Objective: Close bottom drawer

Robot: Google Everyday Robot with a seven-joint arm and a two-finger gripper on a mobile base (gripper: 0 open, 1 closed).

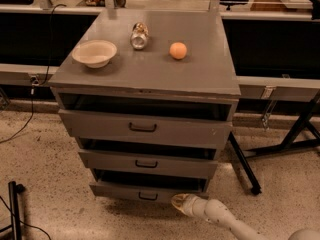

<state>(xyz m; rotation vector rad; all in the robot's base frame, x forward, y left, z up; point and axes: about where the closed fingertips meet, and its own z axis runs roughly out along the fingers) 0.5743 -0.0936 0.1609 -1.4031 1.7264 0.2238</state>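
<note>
table (200,76): grey metal, 3 drawers in its front, standing on a speckled floor (45,159)
top drawer (100,125): tallest front, pulled partly out of the table
middle drawer (110,160): partly out
bottom drawer (117,190): lowest in the table, partly out, dark gap above its front
handle (148,197): small, dark, mid-front of the bottom drawer
gripper (181,202): low at the table's front, just right of the handle, on a white arm (225,219)
bowl (94,52): table top, left
can (139,35): lying at the table top's back
orange (178,50): right of the can
</note>
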